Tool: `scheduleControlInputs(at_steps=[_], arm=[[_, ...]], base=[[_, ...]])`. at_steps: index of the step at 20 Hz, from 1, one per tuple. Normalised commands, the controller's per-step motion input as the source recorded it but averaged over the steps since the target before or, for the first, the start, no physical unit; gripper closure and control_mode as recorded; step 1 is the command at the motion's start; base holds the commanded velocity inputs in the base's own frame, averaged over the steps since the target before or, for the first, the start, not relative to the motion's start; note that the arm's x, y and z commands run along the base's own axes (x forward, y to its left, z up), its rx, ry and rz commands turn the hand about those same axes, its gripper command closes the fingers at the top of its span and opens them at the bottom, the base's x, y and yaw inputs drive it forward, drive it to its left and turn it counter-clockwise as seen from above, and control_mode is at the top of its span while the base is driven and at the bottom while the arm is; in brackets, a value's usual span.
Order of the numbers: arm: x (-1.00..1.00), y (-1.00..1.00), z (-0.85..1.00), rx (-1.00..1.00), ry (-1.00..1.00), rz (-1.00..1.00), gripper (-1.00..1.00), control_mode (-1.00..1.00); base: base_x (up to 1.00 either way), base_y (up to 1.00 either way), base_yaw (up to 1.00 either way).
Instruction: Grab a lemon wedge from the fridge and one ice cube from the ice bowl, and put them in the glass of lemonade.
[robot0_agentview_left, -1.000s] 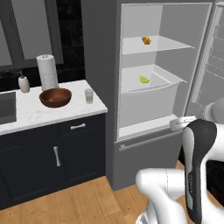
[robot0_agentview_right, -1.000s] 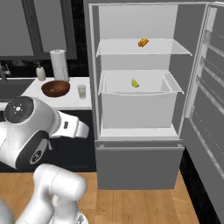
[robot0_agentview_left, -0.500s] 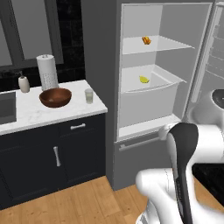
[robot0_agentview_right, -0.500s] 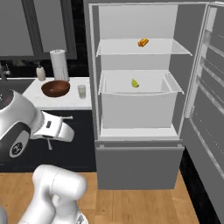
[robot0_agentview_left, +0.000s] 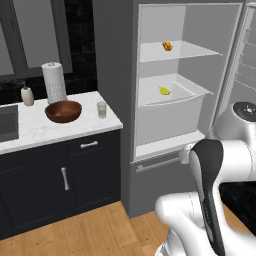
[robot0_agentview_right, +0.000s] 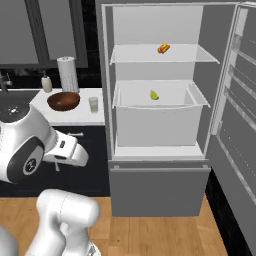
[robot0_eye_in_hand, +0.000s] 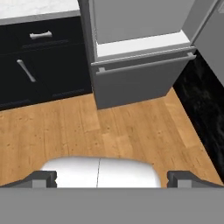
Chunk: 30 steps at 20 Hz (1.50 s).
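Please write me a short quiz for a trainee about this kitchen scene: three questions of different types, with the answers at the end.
1. True or false: the fridge door stands open.
2. Multiple choice: the lemon wedge lies
A. on the top shelf
B. in the white drawer under the shelf
C. on the counter
3. Fill in the missing word: on the counter, the glass of lemonade stands beside the ice ____.

Key
1. True. The inside, with the shelf and the drawer, is in plain sight.
2. B. The orange-red food item is what lies on the top shelf.
3. bowl. It is between the glass and the soap bottle, before the paper towel roll.
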Motion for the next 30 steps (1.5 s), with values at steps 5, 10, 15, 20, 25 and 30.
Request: scheduleControlInputs(at_steps=[5, 10, 15, 20, 25, 30], arm=[[0.0, 0.0, -0.36, 0.0, 0.0, 0.0, -1.0, -1.0], [-0.04, 0.0, -0.43, 0.0, -0.03, 0.0, -1.0, 1.0], [0.0, 0.0, 0.0, 0.0, 0.0, 0.0, -1.0, 1.0], [0.0, 0.0, 0.0, 0.0, 0.0, 0.0, -1.0, 1.0], [0.0, 0.0, 0.0, 0.0, 0.0, 0.0, -1.0, 1.0], [0.0, 0.0, 0.0, 0.0, 0.0, 0.0, -1.0, 1.0]], base=[[0.0, 0.0, 0.0], [0.0, 0.0, 0.0], [-0.02, -0.22, 0.0], [-0.01, -0.71, 0.0], [0.0, -0.73, 0.03], [0.01, -0.59, 0.11]])
